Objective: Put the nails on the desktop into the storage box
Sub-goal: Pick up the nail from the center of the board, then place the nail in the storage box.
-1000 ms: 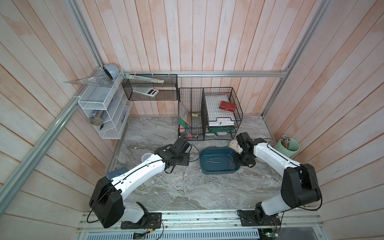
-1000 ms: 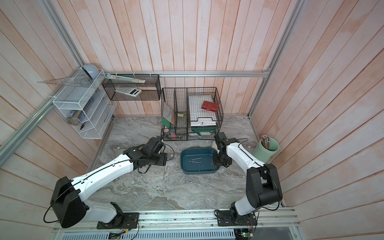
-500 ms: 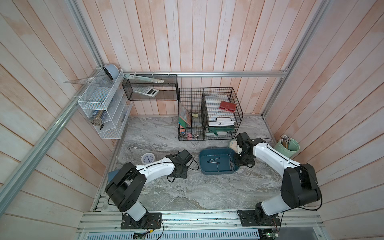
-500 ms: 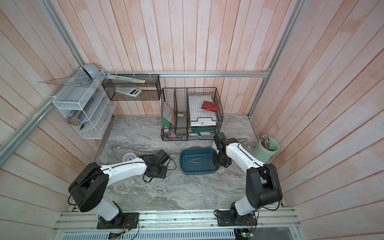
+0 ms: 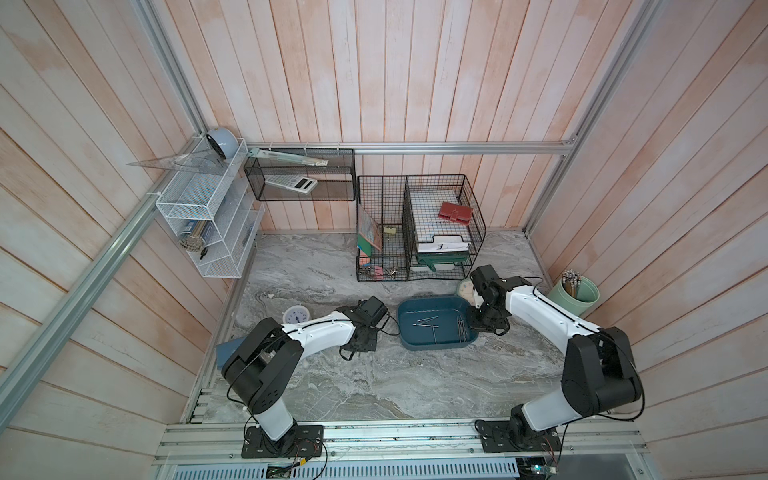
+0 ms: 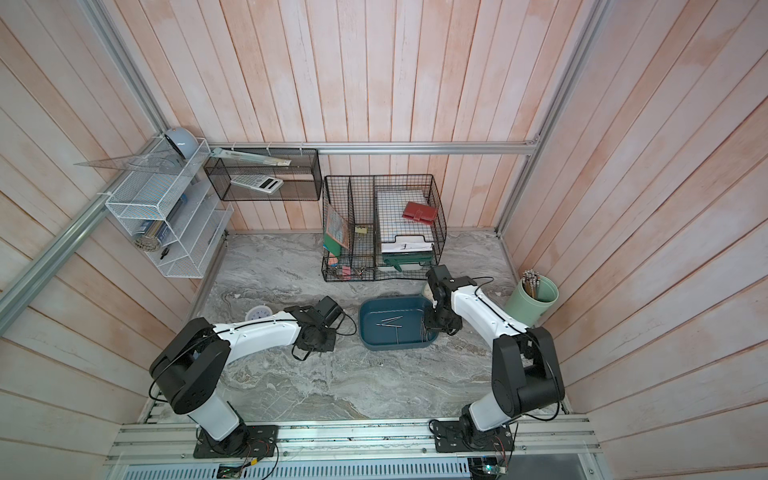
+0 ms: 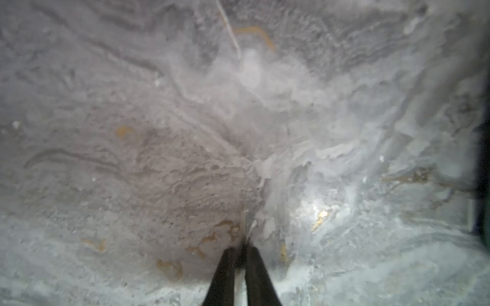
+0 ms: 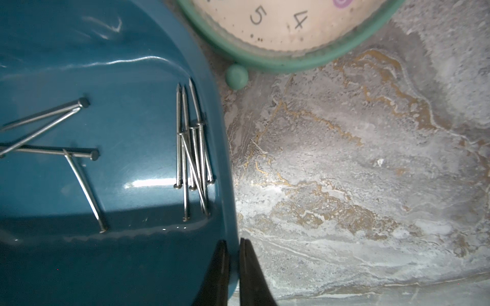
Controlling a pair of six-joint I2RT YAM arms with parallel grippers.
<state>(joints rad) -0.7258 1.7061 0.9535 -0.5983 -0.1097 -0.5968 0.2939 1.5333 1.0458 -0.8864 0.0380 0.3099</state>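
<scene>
Step in hand: pick-up of 1 loose nail, with the box held steady.

Left gripper (image 7: 240, 249) sits low centre of the left wrist view, tips down at the desktop (image 7: 132, 172) and pinched together. A thin pale sliver pokes out from between them, which I read as a nail (image 7: 245, 225). It is blurred, so that is a judgement. In both top views this arm is low on the marble, just left of the storage box (image 5: 432, 346).

Right gripper (image 8: 233, 241), bottom centre of the right wrist view, is clamped on the storage box rim, 1 finger inside the wall and 1 outside.

The nails (image 8: 193, 159) already in the box lie in a tight bundle along its right-hand wall. About 4 more are spread across the left of that frame. A green-rimmed clock (image 8: 286, 26) at the top of the frame is just beside the box, not in it. No other loose nail shows on the marble in the top views, but nails are too thin there to be sure.

Progress: looks close to finished, possibly the last nail.

Next move calls for:
- a straight lift with the pinch kept firm, since a thin nail can pivot or slip
- a carry rightward in the frame, clearing the rim
- release low over the bare box floor, right arm holding on until then
</scene>
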